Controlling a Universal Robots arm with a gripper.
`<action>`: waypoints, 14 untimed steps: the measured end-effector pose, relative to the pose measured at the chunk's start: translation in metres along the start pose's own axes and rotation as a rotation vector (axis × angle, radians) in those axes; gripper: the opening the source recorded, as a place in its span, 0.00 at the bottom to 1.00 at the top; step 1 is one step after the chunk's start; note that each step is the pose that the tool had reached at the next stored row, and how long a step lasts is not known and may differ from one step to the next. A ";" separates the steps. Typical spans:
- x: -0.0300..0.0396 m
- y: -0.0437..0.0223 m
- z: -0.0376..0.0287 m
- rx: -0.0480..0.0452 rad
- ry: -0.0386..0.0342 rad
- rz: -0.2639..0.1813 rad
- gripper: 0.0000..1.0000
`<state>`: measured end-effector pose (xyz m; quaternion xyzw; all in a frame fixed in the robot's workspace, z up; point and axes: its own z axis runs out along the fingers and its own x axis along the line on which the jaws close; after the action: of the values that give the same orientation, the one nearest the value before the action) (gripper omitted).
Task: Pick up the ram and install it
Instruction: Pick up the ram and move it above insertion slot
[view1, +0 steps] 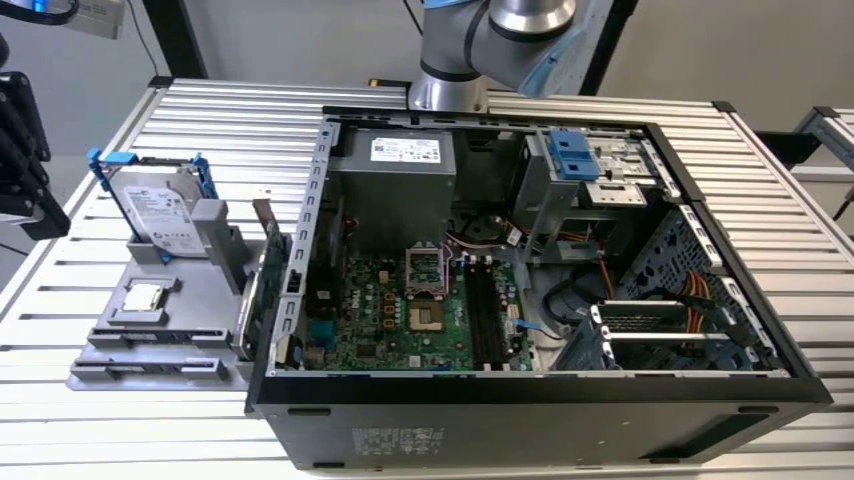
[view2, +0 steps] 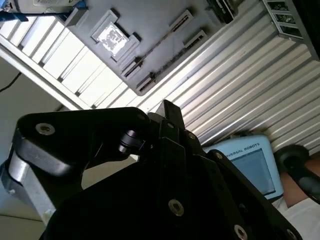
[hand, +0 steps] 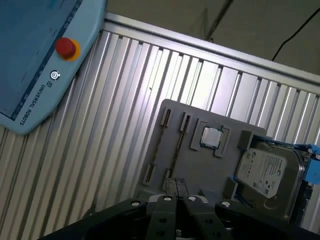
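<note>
Both wrist views show us the gripper (hand: 176, 186) (view2: 172, 112), fingers (hand: 171, 189) pressed together on nothing, hanging above the grey parts holder (hand: 200, 165). We make out the ram (hand: 176, 147) (view2: 155, 50) as a thin strip standing on edge in the holder's slots, beside the processor chip (hand: 211, 136) and near the hard drive (hand: 265, 170). At the exterior view's left, the holder (view1: 114, 275) lies on the slatted table (view1: 134, 430) beside the open computer case (view1: 534, 410).

Ribbed aluminium desk (view1: 227, 110) carrying an open computer case (view1: 534, 425), which lies on its side with the motherboard facing up. Just beside it, toward the exterior view's left, sits a grey parts holder (view1: 147, 350). In the first wrist view, a blue teach pendant (hand: 35, 60) lies on the slats.
</note>
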<state>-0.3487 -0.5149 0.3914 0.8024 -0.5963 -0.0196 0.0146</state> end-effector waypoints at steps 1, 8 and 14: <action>0.0000 0.0000 0.0000 -0.0002 0.0006 -0.013 0.00; -0.0003 -0.0001 0.0000 -0.0014 0.0047 -0.094 0.00; -0.0006 -0.0002 0.0000 -0.0024 0.0080 -0.160 0.00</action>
<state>-0.3487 -0.5143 0.3913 0.8477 -0.5300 -0.0182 0.0163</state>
